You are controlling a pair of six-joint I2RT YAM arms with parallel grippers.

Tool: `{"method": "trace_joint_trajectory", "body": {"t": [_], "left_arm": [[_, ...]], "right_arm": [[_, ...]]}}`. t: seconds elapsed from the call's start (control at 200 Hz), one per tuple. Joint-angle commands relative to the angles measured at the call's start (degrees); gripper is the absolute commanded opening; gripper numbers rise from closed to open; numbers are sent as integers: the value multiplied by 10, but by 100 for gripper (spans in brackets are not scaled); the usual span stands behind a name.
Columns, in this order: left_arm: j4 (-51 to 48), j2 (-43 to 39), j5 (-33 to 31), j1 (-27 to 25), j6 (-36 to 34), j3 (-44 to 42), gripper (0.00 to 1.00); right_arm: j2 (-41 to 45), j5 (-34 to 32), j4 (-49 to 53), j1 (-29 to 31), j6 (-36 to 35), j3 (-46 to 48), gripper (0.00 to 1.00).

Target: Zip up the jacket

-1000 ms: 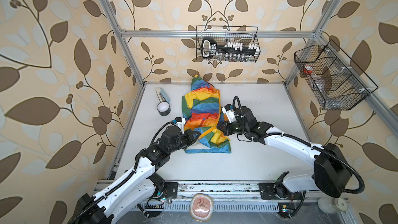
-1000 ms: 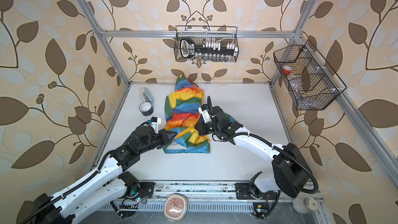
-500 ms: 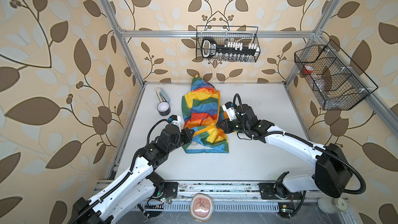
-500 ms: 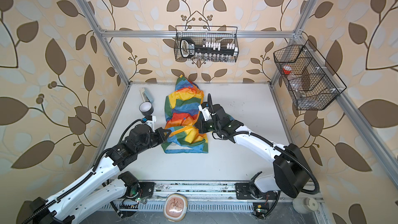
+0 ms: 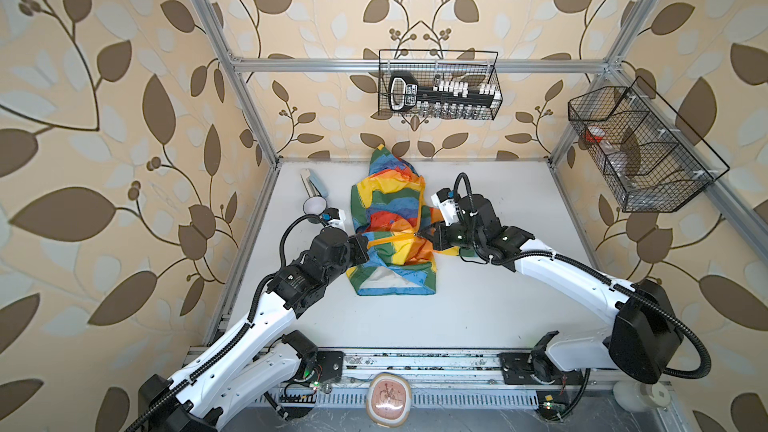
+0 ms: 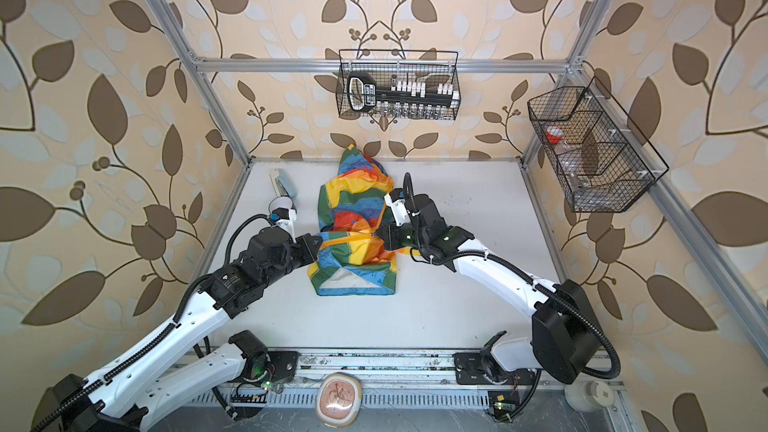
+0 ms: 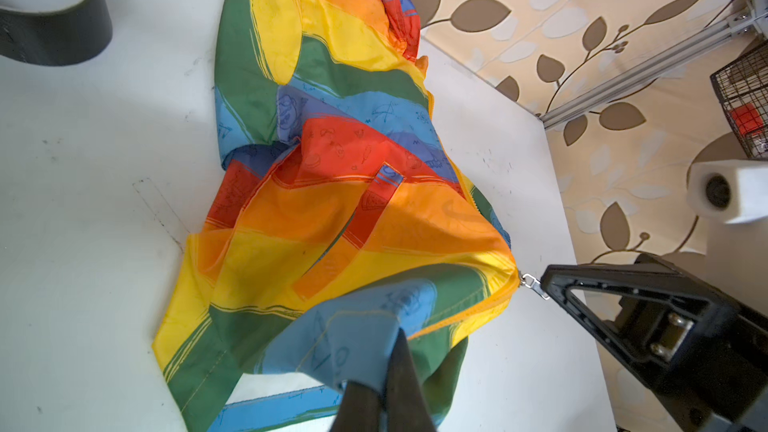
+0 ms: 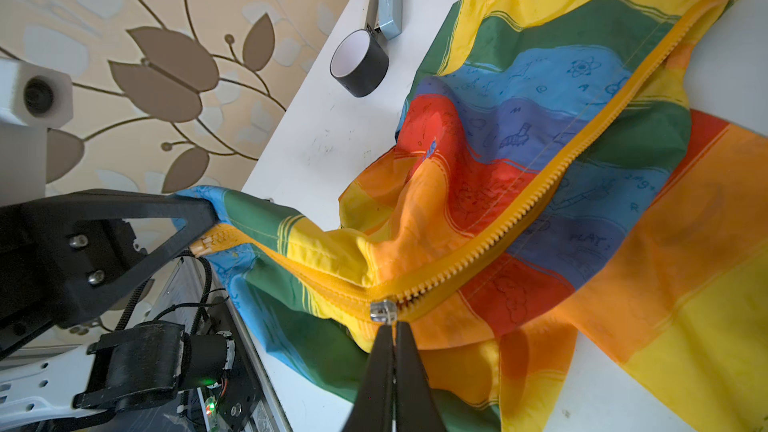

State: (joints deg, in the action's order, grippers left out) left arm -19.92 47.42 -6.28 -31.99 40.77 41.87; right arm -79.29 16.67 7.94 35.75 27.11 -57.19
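Note:
The rainbow jacket lies crumpled mid-table, hood toward the back wall. My left gripper is shut on the blue bottom corner of the jacket at the zipper's foot; its tips pinch the cloth. My right gripper is shut on the metal zipper pull. The orange zipper is stretched taut and joined between the two grippers. Past the slider, its teeth run on toward the collar.
A black tape roll and a small grey-blue box lie left of the jacket. Wire baskets hang on the back wall and the right wall. Aluminium frame posts bound the table.
Both grippers have shifted slightly toward the back of the table, keeping their holds. The zipper stretch between them now runs straight and taut, lifting the jacket's lower part.

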Motion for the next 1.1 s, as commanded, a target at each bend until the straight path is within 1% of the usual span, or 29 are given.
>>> {"method": "trace_joint_trajectory", "body": {"t": [0.0, 0.185, 0.33, 0.43, 0.545, 0.625, 0.72, 0.78, 0.835, 0.88, 0.935, 0.995, 1.04, 1.055, 1.095], "left_arm": [[-29, 0, -75, 2, -45, 40, 0], [-36, 3, -89, 2, -71, 62, 0], [-41, 0, -115, 3, -94, 75, 0], [-45, 10, -137, 8, -123, 95, 0], [-57, 35, -164, 28, -161, 136, 0], [-51, 50, -158, 51, -185, 160, 0], [-51, 59, -142, 74, -204, 184, 0], [-58, 56, -139, 79, -209, 192, 0], [-67, 45, -137, 80, -205, 189, 0], [-74, 32, -129, 80, -195, 177, 0], [-80, 11, -119, 80, -176, 152, 0], [-85, -12, -110, 80, -155, 119, 0], [-90, -28, -109, 80, -140, 95, 0], [-91, -34, -109, 80, -135, 87, 0], [-93, -48, -109, 79, -123, 66, 0]], "right_arm": [[7, -20, 22, -8, -13, -20, 0], [2, -13, 14, -8, -2, -32, 0], [-8, 7, -16, -8, 28, -39, 0], [-19, 13, -50, 2, 56, -46, 0], [-43, 19, -92, 24, 91, -62, 0], [-63, 22, -112, 42, 106, -81, 0], [-87, 9, -92, 48, 98, -114, 0], [-99, -11, -65, 37, 87, -130, 0], [-109, -23, -55, 16, 86, -133, 21], [-119, -30, -50, -6, 85, -134, 33], [-139, -41, -38, -33, 78, -137, 43], [-172, -57, -18, -57, 67, -170, 52], [-199, -57, -8, -75, 65, -189, 57], [-212, -55, -6, -81, 65, -196, 62], [-239, -49, -3, -95, 64, -215, 68]]}}
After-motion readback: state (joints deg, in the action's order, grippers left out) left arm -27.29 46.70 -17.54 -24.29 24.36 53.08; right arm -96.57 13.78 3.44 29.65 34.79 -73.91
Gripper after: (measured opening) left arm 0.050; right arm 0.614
